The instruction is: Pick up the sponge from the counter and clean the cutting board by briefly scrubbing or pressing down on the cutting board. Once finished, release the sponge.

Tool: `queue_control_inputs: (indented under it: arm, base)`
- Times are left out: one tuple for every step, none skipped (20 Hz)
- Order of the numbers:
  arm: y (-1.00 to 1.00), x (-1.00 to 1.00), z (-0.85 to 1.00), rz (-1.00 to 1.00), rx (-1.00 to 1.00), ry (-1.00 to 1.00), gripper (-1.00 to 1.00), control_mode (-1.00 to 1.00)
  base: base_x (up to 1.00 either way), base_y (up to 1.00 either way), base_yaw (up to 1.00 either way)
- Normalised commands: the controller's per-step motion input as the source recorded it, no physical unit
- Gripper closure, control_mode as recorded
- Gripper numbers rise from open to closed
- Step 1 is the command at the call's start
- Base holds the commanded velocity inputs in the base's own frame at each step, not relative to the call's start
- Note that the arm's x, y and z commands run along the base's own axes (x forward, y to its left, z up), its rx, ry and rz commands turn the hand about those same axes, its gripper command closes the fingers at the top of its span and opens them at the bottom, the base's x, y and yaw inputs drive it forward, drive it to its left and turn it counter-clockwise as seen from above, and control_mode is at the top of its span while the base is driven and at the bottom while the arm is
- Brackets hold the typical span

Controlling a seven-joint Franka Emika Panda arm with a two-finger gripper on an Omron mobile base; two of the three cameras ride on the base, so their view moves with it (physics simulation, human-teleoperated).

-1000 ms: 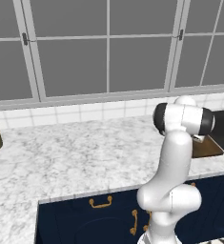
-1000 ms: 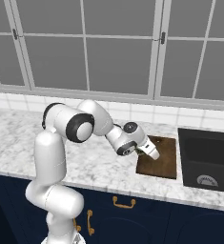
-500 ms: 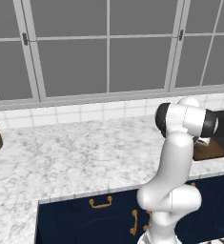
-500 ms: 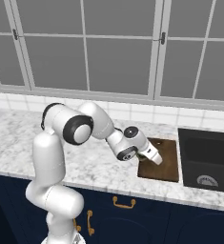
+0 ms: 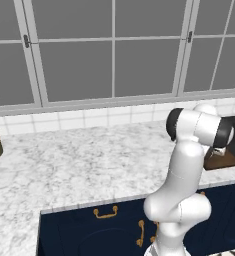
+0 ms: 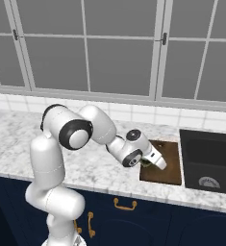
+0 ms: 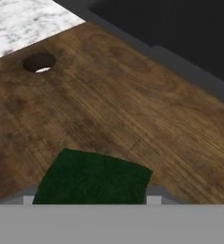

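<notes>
Reaching out low over the cutting board (image 6: 168, 161), the white arm (image 6: 93, 132) is stretching from the counter's front edge toward the black sink (image 6: 208, 161). In the right base view the gripper (image 6: 148, 163) is pressing down on the board's left part, a dark green scrap of the sponge (image 6: 145, 163) showing just under the hand. In the hand view the sponge (image 7: 95, 177) is sitting between the fingers, its green top lying just above the brown wood grain (image 7: 127, 109); the fingers appear to be clamped on it, though the tips themselves are mostly hidden. The board is lying on the white marble counter (image 5: 79, 165), right beside the sink.
</notes>
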Motion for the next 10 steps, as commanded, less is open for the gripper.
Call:
queue_control_inputs:
  arm:
    - [-0.07,-1.0,-0.95,0.0,0.0,0.02,1.0,-1.0]
    - [-0.1,-1.0,-0.96,0.0,0.0,0.01,1.0,-1.0]
    - [-0.16,-1.0,-0.94,0.0,0.0,0.0,1.0,-1.0]
    - [-0.16,-1.0,-0.87,0.0,0.0,0.0,1.0,-1.0]
    - [-0.24,-1.0,-0.71,0.0,0.03,0.0,1.0,-1.0]
    - [-0.24,-1.0,-0.61,0.0,0.05,0.0,1.0,-1.0]
    - [-0.22,-1.0,-0.58,0.0,0.05,0.0,1.0,-1.0]
    - [-0.24,-1.0,-0.54,0.0,0.05,0.0,1.0,-1.0]
    - [-0.22,-1.0,-0.53,0.0,0.04,0.0,1.0,-1.0]
    - [-0.29,-1.0,-0.45,0.0,0.06,0.0,1.0,-1.0]
  base:
    - [0.0,0.0,0.0]
    - [0.0,0.0,0.0]
    - [0.0,0.0,0.0]
    - [0.0,0.0,0.0]
    - [0.0,0.0,0.0]
    - [0.0,0.0,0.0]
    - [0.0,0.0,0.0]
    - [0.0,0.0,0.0]
    - [0.0,0.0,0.0]
    - [0.0,0.0,0.0]
